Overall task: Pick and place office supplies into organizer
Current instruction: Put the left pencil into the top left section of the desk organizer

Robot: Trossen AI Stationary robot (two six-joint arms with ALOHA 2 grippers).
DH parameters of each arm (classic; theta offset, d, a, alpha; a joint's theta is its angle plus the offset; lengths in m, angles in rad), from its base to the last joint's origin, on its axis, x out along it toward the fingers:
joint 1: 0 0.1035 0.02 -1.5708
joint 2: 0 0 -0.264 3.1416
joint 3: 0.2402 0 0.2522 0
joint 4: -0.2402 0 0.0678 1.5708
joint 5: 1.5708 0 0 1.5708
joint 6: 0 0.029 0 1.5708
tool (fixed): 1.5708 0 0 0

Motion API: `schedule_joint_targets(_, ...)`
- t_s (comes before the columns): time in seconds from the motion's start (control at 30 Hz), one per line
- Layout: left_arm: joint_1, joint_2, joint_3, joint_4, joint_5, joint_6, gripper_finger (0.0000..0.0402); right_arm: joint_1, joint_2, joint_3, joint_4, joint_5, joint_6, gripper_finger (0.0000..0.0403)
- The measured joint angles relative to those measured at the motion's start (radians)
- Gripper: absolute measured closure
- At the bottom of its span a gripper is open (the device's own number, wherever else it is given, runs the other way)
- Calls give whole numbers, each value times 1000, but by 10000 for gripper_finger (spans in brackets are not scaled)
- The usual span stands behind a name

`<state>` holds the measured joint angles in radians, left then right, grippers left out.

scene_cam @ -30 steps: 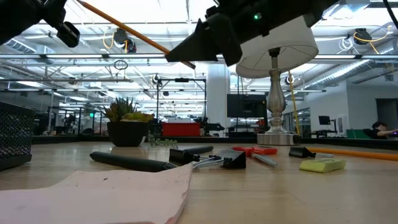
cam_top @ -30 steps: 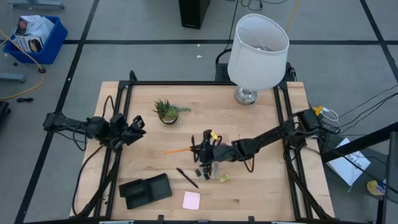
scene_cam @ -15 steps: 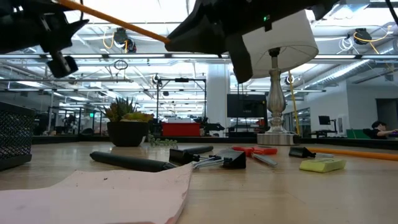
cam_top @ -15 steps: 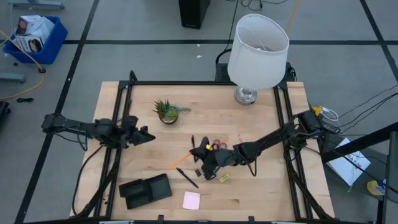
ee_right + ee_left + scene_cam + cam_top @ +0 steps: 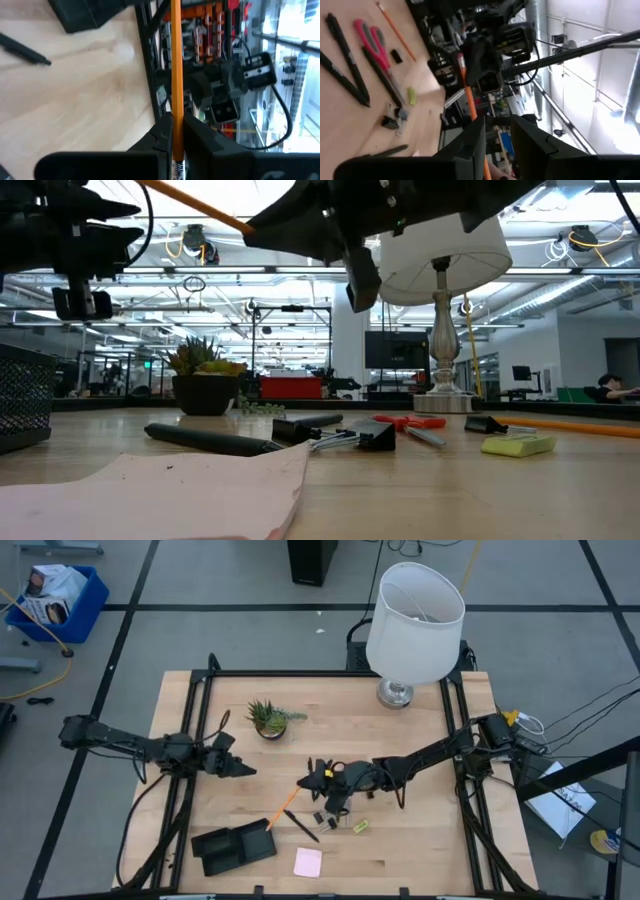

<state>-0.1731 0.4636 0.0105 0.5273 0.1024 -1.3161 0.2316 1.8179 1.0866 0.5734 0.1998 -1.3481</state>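
My right gripper (image 5: 312,781) is shut on an orange pencil (image 5: 285,808) above the table's middle. The pencil's free end points at the black organizer (image 5: 233,845) near the front edge. Below my right gripper lie the red-handled scissors (image 5: 372,42), black pens (image 5: 300,825), black clips (image 5: 325,815) and a yellow-green block (image 5: 360,826). A pink pad (image 5: 308,861) lies flat beside the organizer. My left gripper (image 5: 242,769) hovers at the left, level, open and with nothing in it. It shows in the right wrist view beyond the pencil (image 5: 225,90). My right gripper pinches the pencil near its one end (image 5: 176,131) between the two fingers. The fingers come level from the table's right, and the pencil runs out ahead of them, roughly along them. The pencil is lifted clear of the table, with its long free part (image 5: 272,823) slanting toward the near left.
A small potted plant (image 5: 268,718) stands at the far left of the middle. A white-shaded lamp (image 5: 415,620) stands at the far edge. A second pencil (image 5: 395,30) lies on the table beyond the scissors. Black frame rails (image 5: 190,740) run along both sides.
My right gripper has rolled about its own pointing line. The pencil's free end has swung from pointing at the table's left edge round toward the near edge and the organizer. My left gripper has also rolled, and has gone down and toward the table's middle.
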Motion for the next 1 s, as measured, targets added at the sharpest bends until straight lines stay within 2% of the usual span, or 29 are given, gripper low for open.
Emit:
schedule_joint_targets(0.17, -13, 69, 0, 5, -3, -42, 309, -35, 0, 0, 9, -78, 0, 377)
schedule_joint_targets(0.33, -12, 138, 0, 103, -24, -45, 309, -55, 0, 0, 49, -176, 56, 376)
schedule_joint_targets(0.7, -11, 305, 15, 196, -24, -74, 309, -67, 99, 39, 67, -143, 15, 376)
schedule_joint_targets(1.0, -12, 419, 86, 203, -25, -52, 309, -69, 108, 64, 80, -148, 25, 376)
